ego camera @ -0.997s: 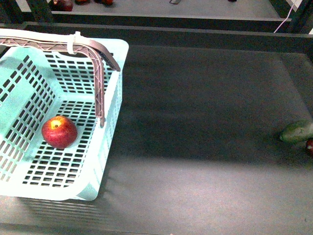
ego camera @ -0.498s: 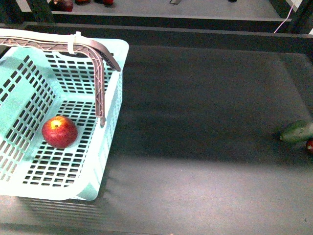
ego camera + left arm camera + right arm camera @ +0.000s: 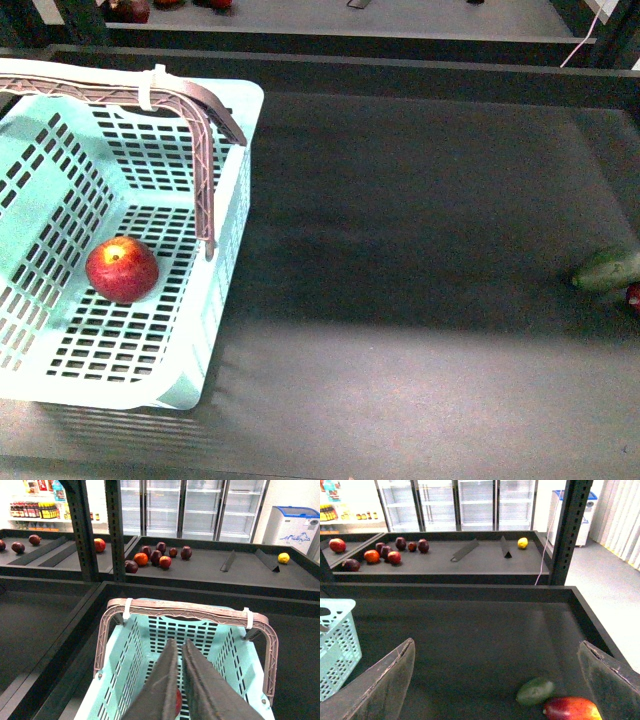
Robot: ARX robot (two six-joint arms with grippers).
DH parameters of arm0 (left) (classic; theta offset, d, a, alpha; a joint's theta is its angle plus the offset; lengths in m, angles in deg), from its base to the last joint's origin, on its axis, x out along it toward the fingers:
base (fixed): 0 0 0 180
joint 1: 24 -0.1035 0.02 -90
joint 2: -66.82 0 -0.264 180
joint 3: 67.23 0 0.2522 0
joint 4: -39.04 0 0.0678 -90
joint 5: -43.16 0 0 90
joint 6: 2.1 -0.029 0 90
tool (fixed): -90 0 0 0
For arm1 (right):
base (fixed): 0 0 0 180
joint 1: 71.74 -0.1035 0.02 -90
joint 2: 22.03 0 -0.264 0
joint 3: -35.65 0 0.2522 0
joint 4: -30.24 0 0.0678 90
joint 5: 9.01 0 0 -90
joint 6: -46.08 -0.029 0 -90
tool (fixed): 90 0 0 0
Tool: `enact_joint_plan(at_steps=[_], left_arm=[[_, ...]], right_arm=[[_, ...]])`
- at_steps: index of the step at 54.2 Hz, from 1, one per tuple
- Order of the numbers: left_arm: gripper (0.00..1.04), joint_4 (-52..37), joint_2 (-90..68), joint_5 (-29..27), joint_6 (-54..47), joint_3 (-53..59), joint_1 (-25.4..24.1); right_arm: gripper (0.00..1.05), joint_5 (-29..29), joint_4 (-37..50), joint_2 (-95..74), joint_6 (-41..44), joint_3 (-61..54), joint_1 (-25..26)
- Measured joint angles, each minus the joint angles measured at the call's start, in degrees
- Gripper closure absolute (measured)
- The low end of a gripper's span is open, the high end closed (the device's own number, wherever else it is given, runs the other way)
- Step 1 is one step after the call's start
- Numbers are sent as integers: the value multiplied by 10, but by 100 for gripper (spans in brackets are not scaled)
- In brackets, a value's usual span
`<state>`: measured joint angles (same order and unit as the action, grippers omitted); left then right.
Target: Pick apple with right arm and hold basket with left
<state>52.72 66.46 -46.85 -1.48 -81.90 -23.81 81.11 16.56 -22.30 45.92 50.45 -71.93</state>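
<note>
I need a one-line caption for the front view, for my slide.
A red apple lies inside the turquoise basket, while a green fruit rests at the far right of the dark shelf.

Grocery shop, produce section. Glass-door fridges [image 3: 200, 510] line the back wall, shelf of bottled drinks [image 3: 30, 511] at one side, chest freezer [image 3: 292, 524] in a corner. Black display bins [image 3: 445, 562] hold loose fruit [image 3: 157, 557]. Turquoise shopping basket [image 3: 235, 230] sits in the near bin.
</note>
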Motion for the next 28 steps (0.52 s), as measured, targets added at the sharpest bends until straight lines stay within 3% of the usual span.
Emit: enact_joint_plan(at_steps=[3, 7, 24, 28], left_arm=[[86, 0, 0, 0, 0, 0, 0], [66, 0, 0, 0, 0, 0, 0], [13, 0, 0, 0, 0, 0, 0], [6, 0, 0, 0, -1, 0, 0]], right_arm=[[9, 0, 0, 0, 0, 0, 0], [9, 0, 0, 0, 0, 0, 0], [9, 0, 0, 0, 0, 0, 0], [9, 0, 0, 0, 0, 0, 0]])
